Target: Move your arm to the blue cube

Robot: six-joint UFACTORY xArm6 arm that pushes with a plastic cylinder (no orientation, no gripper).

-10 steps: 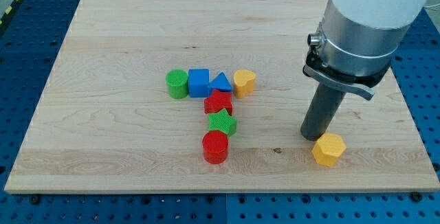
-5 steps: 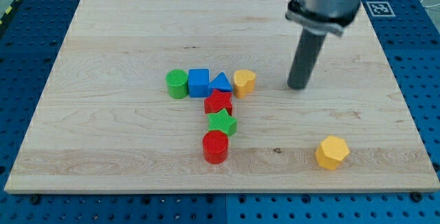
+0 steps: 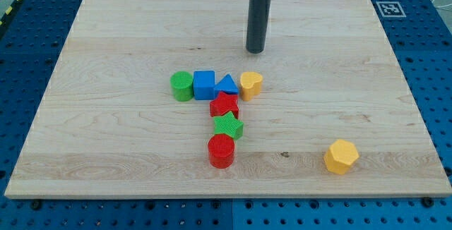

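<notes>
The blue cube sits near the board's middle in a row, between a green cylinder on its left and a blue triangle on its right. My tip stands on the board above and to the right of the blue cube, clear of every block, about a block's width above the yellow heart-shaped block at the row's right end.
Below the blue triangle a red star, a green star and a red cylinder form a column. A yellow hexagon lies alone at the lower right. The wooden board rests on a blue perforated table.
My tip has moved from beside the yellow hexagon at the lower right up and to the left. The hexagon sits slightly further right; the other blocks have not moved.
</notes>
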